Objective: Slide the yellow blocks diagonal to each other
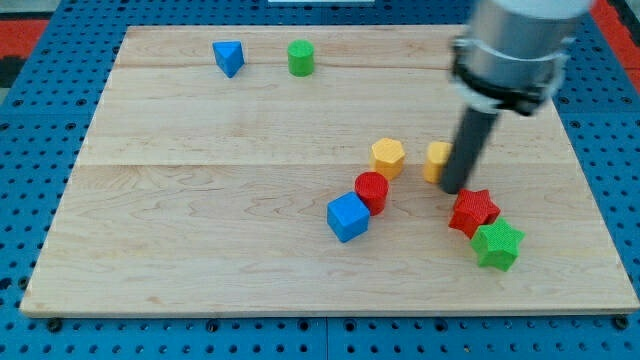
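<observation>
A yellow hexagon block point(387, 157) lies right of the board's middle. A second yellow block point(435, 160) lies just to its right, partly hidden behind my rod, so its shape is unclear. My tip point(454, 189) rests on the board at that block's lower right edge, touching or nearly touching it. The two yellow blocks sit side by side at about the same height in the view, a small gap apart.
A red cylinder point(372, 190) and a blue cube point(348, 217) lie below the yellow hexagon. A red star point(473, 211) and a green star point(497, 245) lie below my tip. A blue triangle point(229, 57) and a green cylinder point(300, 58) sit near the top edge.
</observation>
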